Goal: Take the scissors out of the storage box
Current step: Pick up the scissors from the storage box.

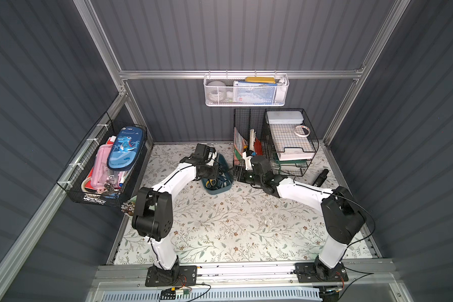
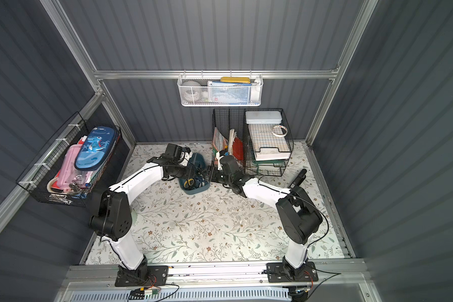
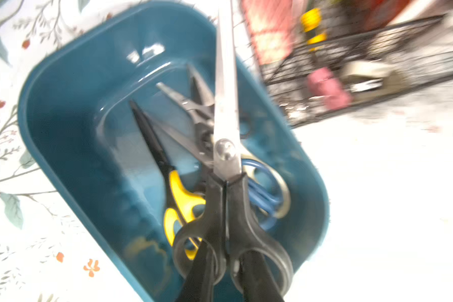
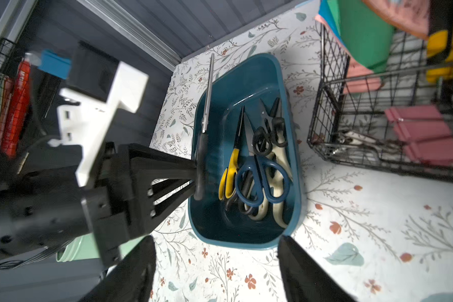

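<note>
Work surface: a floral-print mat [image 1: 220, 222] enclosed by grey ribbed walls [image 1: 220, 39]. A white mesh basket [image 1: 246, 104] hangs at 12 o'clock, a black wire basket [image 1: 71, 183] at 9 o'clock, and a black wire rack [image 1: 249, 115] stands at 1 o'clock.

The storage box [image 1: 216, 191] sits on the mat at 11 o'clock from centre.

The left arm extends from 7 o'clock. The left gripper [image 4: 192, 175] is clamped on the handles of the larger black-handled scissors [image 3: 226, 157], which are raised above the box, blades toward 12 o'clock.

The right arm extends from 5 o'clock. The right gripper [image 4: 217, 272] is spread wide and empty, beside the box.

The yellow-and-black-handled scissors [image 4: 232, 167] and blue-handled scissors [image 4: 262, 180] lie inside the box with other pairs.
</note>
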Motion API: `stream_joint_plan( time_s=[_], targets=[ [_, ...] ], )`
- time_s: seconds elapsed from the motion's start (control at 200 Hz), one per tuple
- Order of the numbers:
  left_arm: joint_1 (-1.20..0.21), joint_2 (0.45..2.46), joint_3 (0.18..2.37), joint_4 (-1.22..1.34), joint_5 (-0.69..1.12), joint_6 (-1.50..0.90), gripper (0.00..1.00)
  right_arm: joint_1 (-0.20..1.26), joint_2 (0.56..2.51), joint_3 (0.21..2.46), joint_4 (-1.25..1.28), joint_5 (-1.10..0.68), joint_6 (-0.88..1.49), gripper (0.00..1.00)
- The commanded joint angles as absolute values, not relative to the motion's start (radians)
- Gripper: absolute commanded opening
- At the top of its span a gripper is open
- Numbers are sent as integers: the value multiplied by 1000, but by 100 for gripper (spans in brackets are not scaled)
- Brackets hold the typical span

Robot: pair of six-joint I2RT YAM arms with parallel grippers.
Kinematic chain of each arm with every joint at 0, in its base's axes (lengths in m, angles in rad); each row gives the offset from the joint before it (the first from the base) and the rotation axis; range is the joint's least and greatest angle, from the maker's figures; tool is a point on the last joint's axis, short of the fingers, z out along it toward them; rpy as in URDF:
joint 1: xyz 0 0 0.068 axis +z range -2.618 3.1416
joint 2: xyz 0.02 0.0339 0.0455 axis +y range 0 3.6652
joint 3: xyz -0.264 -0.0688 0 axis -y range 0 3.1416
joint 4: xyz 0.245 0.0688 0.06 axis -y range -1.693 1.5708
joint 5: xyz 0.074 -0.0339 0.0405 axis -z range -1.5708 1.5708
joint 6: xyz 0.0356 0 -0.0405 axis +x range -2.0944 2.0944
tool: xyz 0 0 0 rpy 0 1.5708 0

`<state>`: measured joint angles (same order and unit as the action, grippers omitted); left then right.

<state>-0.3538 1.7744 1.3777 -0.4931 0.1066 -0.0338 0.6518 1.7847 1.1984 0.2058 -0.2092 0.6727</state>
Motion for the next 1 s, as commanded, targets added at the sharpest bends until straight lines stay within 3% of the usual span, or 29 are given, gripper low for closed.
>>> stream_joint_plan(
  time_s=[0.0,0.265,0.6,0.801,0.996],
  targets=[
    [-359,1718,1323,-425,254,-21,10,655,1818,1254,268,-210,684,70],
    [-365,1677,1309,-402,303,-3,11,658,1906,1366,264,-230,711,54],
    [-372,1660,1295,-388,325,-6,11,666,1982,1424,256,-237,741,44],
    [-375,1660,1298,-377,312,-14,11,669,2008,1437,255,-293,766,30],
    [-377,1670,1305,-359,293,-39,13,672,2028,1411,289,-316,820,11]
  ],
)
